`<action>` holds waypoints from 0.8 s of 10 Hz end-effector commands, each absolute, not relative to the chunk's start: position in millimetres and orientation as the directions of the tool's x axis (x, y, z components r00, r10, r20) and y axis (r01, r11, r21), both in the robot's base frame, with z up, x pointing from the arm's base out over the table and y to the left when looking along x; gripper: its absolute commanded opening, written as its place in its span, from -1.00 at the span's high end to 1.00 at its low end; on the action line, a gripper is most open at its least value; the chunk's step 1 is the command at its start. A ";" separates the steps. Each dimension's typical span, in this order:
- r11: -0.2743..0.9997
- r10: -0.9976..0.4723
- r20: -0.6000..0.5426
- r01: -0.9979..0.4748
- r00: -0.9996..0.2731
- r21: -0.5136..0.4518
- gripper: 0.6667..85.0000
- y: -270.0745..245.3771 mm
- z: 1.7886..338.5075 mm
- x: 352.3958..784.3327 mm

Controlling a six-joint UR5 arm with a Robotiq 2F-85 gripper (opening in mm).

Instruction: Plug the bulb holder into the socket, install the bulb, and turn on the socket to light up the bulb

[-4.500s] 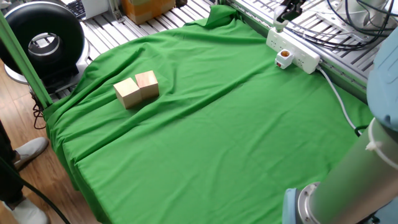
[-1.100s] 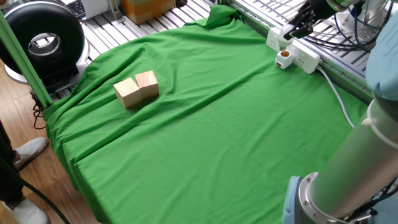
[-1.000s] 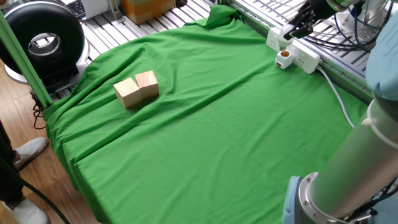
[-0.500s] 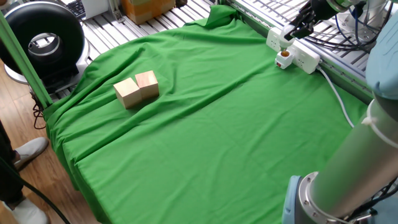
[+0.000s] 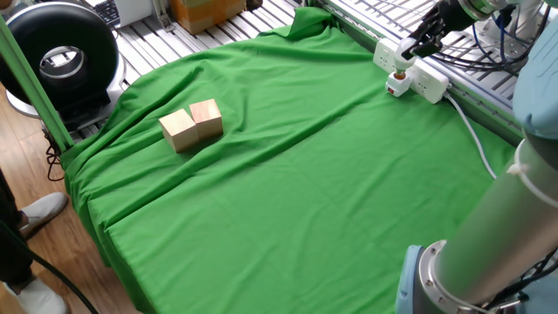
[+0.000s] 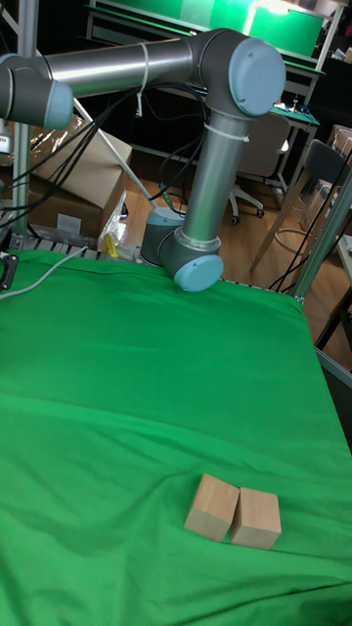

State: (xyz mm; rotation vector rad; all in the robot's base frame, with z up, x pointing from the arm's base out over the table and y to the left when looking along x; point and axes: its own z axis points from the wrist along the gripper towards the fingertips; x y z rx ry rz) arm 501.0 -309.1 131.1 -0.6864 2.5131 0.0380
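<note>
The socket (image 5: 429, 81) is a long white power strip at the back right of the green cloth, with its white cable (image 5: 471, 131) trailing toward me. The bulb holder (image 5: 398, 85) stands plugged into it, its orange opening facing up. My gripper (image 5: 410, 51) reaches in from the right and is shut on the small white bulb (image 5: 404, 58), which hangs just above the holder's opening. I cannot tell whether the bulb touches the holder. The tall fixed view shows the arm (image 6: 210, 147) and part of the gripper at its left edge; the bulb and holder are out of its frame.
Two wooden blocks (image 5: 192, 125) sit side by side at the cloth's left, also near the front in the tall view (image 6: 233, 512). A black round device (image 5: 61, 57) stands beyond the table's left edge. Aluminium rails and cables lie behind the socket.
The gripper carried the bulb from the strip's back end to over the holder, and in the last second it has sunk slightly toward the opening.
</note>
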 end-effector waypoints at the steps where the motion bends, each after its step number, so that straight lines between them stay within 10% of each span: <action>1: 0.877 -0.452 -0.513 -0.467 -0.730 -0.109 0.99 -307.2 130.8 502.7; 8: 0.877 -0.456 -0.500 -0.468 -0.736 -0.111 0.99 -308.2 125.6 499.0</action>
